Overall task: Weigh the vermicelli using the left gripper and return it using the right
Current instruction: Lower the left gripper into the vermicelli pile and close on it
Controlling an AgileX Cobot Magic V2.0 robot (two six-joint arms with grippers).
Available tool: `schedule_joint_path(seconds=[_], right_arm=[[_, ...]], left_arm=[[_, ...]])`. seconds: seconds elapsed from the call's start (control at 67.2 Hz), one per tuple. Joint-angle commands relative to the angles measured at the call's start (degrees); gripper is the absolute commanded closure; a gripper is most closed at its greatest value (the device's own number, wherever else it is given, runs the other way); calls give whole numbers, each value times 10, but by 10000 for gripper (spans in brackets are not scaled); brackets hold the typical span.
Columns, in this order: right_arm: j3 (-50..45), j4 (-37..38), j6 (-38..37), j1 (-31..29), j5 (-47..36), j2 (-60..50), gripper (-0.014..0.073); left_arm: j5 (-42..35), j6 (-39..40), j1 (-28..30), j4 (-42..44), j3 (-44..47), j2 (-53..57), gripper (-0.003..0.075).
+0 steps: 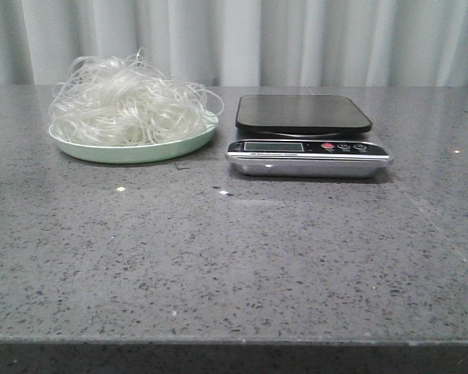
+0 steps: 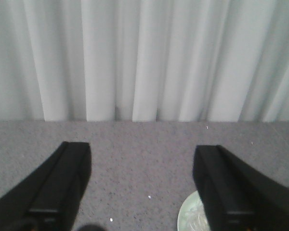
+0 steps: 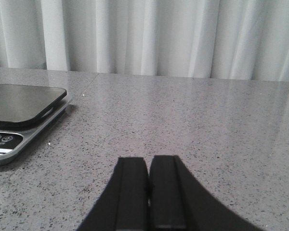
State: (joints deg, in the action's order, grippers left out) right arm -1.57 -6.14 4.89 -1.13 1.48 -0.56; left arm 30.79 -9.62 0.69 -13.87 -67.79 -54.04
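From my station I take the scale (image 1: 308, 136) as my landmark: it sits on the grey speckled table (image 1: 234, 257) with its dark weighing platform (image 1: 303, 114) toward the curtain (image 1: 242, 39) and its display strip facing me. The platform is bare. Just beside the scale, on its left in the front view, I see the pale green plate (image 1: 132, 148), and the vermicelli (image 1: 129, 97) is heaped on it as a loose tangle of translucent white strands, some loops spilling past the rim toward the scale without reaching it. Plate and scale stand close but apart. Neither arm shows in the front view. Through the left wrist camera I see the left gripper (image 2: 142, 187) with its two black fingers (image 2: 62, 183) spread wide, bare table between them and nothing held; a sliver of the plate's rim (image 2: 188, 216) peeks out next to one finger, so this gripper hangs near the plate, on the side away from the scale. Through the right wrist camera the right gripper (image 3: 148, 192) has its fingers pressed together with nothing between them, and the scale (image 3: 19, 115) lies off to one side of it, well apart from the fingertips, with open table ahead up to the curtain.
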Motion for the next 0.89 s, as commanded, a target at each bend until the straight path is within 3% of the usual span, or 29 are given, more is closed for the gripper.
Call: schedule_joint_path(seconds=[0.0, 0.372, 0.879], right_arm=[[4, -1, 4, -4, -41, -10, 443], [4, -1, 4, -4, -41, -10, 443], [4, -1, 4, -4, -38, -10, 443]], left_arm=[[-28, 1, -24, -22, -19, -27, 108], [23, -97, -188, -24, -92, -199, 85], [13, -100, -204, -50, -118, -385, 76]])
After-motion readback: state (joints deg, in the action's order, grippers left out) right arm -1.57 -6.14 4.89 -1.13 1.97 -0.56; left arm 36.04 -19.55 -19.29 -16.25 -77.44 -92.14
